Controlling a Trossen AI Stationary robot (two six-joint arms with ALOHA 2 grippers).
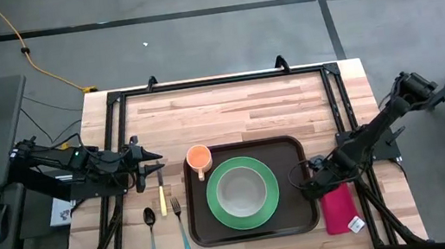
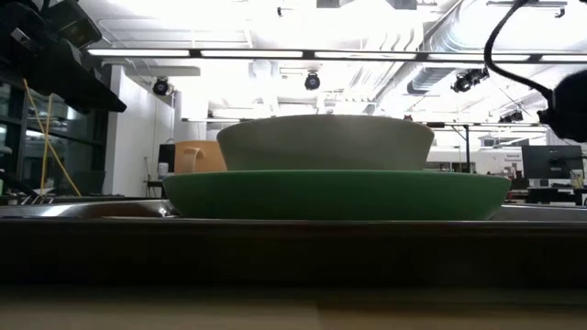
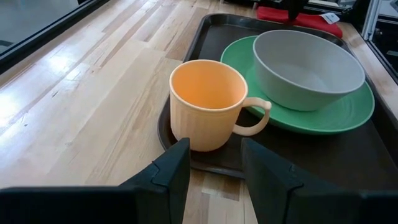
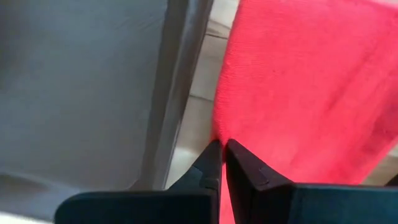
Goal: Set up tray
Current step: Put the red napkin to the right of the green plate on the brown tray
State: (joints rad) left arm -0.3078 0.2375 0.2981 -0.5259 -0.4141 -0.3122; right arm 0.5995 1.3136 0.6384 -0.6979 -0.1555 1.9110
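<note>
The dark-brown tray lies in the middle of the table's near half. It carries a green plate with a grey bowl on it. An orange cup stands upright on the tray's far left corner, its handle toward the plate. My left gripper is open and level just left of the cup, touching nothing. My right gripper is at the tray's right edge, shut on the red napkin, which lies right of the tray. My right gripper pinches the red napkin between its two fingers at the long edge nearest the tray. The fingers slant down from the table's right side. The napkin's remaining part lies on the table; one layer or several, I cannot tell.
A black-and-blue spoon, a yellow knife and a blue fork lie side by side left of the tray. Bare wood fills the table's far half. A black frame runs along the table's edges.
</note>
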